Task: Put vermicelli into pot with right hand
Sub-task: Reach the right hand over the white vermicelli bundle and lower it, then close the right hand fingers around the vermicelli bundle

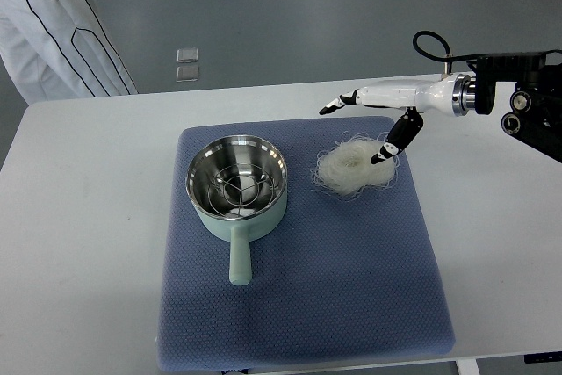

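The pot has a shiny, mirror-bright metal bowl inside a matt, pale green plastic-looking shell and handle. Under it lies a blue mat of rough, dimpled cloth on the smooth, matt white table. The vermicelli is a translucent, wiry tangle. The right hand is glossy white plastic with black fingertips.

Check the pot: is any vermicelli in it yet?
Empty. The pot shows only its bare metal rack inside; the vermicelli lies whole on the mat beside it, under the right hand.

I see even, soft overhead light, sharp focus throughout; glare glints inside the pot toward 9 o'clock, shadows faint.
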`<state>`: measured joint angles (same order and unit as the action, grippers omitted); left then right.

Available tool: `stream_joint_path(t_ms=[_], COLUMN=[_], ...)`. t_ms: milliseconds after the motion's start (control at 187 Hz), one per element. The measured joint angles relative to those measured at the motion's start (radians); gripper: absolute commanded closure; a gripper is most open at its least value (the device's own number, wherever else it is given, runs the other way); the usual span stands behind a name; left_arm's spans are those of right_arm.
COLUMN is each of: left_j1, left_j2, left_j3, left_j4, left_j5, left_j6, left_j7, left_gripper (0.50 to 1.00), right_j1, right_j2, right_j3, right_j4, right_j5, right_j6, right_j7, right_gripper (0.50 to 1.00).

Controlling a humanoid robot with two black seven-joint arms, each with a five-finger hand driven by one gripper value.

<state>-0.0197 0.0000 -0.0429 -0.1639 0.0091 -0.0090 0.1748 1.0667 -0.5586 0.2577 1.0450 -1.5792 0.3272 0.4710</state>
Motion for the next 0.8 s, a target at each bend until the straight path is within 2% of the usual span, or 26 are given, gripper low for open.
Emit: stream_joint_path(t_ms=[236,595,798], left_j1=[0.0,0.0,0.0], left_j2=[0.0,0.0,0.0], left_j3=[0.0,0.0,0.0], left_j4=[0.0,0.001,0.001], left_j5=[0.0,0.0,0.0], left_j6=[0.0,0.0,0.0], left_j7=[0.0,0.0,0.0], left_gripper=[0.5,0.5,0.5], right_j1=[0.036,0.006,-0.002], right_j2=[0.031,0.08,0.103], right_j3=[-0.09,-0.105,-0.105], right_j4=[-0.001,-0.077,-0.126], right_j5=[-0.118,-0.128,-0.124], right_j6=[-0.003,-0.049,-0.058], right_j7=[-0.014,-0.081,-0.087], right_gripper=[0.574,0.581,0.593])
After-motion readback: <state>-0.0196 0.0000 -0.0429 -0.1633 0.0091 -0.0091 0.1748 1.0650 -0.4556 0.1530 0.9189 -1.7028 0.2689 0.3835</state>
